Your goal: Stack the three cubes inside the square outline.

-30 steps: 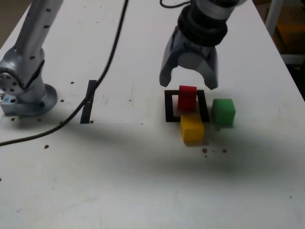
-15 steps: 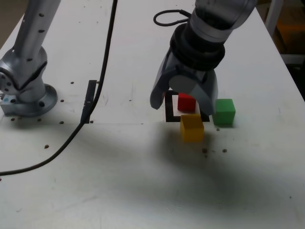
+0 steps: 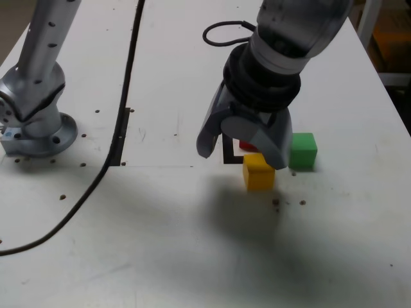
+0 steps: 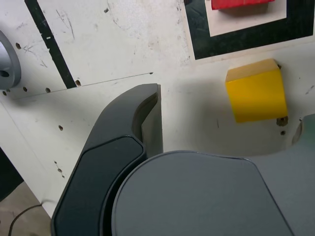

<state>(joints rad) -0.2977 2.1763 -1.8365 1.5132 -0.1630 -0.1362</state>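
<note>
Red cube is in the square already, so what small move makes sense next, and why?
Probably lower the open gripper around the yellow cube. That cube sits just outside the square outline, the gripper holds nothing, and the red cube inside needs one stacked on it.

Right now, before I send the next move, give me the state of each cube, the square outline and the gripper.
Red cube: inside the square outline, nothing stacked on it.
Yellow cube: on the table just outside the outline, unheld.
Green cube: on the table outside the outline, apart from the others.
Square outline: holds the red cube only.
Gripper: open, empty, above the yellow cube.
</note>
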